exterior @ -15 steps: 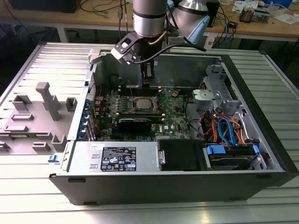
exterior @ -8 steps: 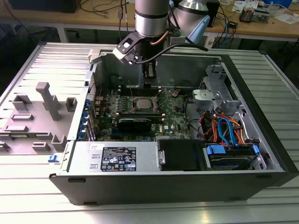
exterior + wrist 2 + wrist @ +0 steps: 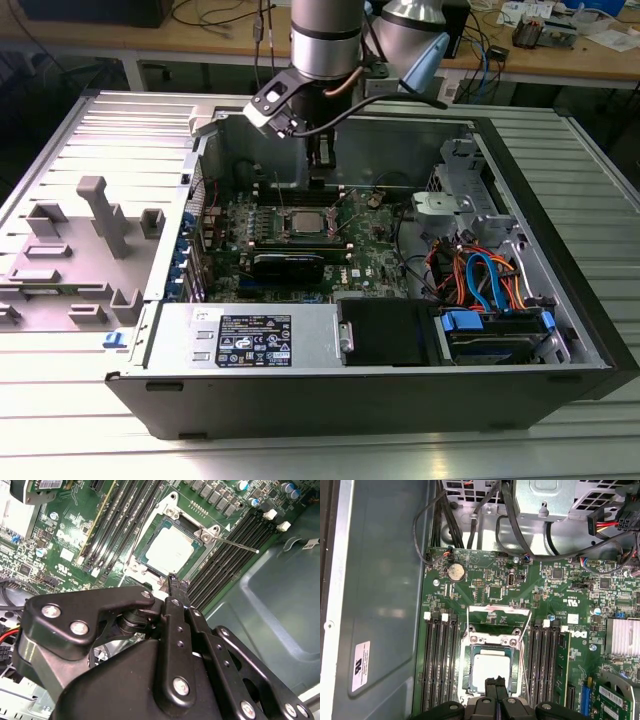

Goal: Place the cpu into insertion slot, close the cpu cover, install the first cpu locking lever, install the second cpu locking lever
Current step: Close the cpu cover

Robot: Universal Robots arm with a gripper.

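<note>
Silver-grey metal catches the eye in the exterior view. It is the chip point(image 3: 300, 222), lying flat on the green board point(image 3: 370, 245) inside the open case point(image 3: 400, 395). The gripper point(image 3: 320, 180) hangs close above the board, just beside the chip.

In the first wrist view the chip point(image 3: 491, 672) sits square in the socket point(image 3: 466, 670), level with its rim. The cover point(image 3: 498, 617) is tilted up from its hinge, on the side of the socket away from the gripper point(image 3: 495, 681), and the board shows through its window, so it is not down. A thin wire lever point(image 3: 521, 655) runs along one side of the socket. The gripper's tips are pressed together with nothing between them, over the chip's near edge.

In the second wrist view the gripper point(image 3: 173, 580) is again narrow and empty, its tip just beside the socket's edge, with the chip point(image 3: 170, 547) beyond it. A lever rod point(image 3: 237, 545) sticks out loose over the memory slots point(image 3: 225, 565), so it looks unlatched.

I judge that placing the chip is done. Closing the cover and fastening both levers are not yet done.
</note>
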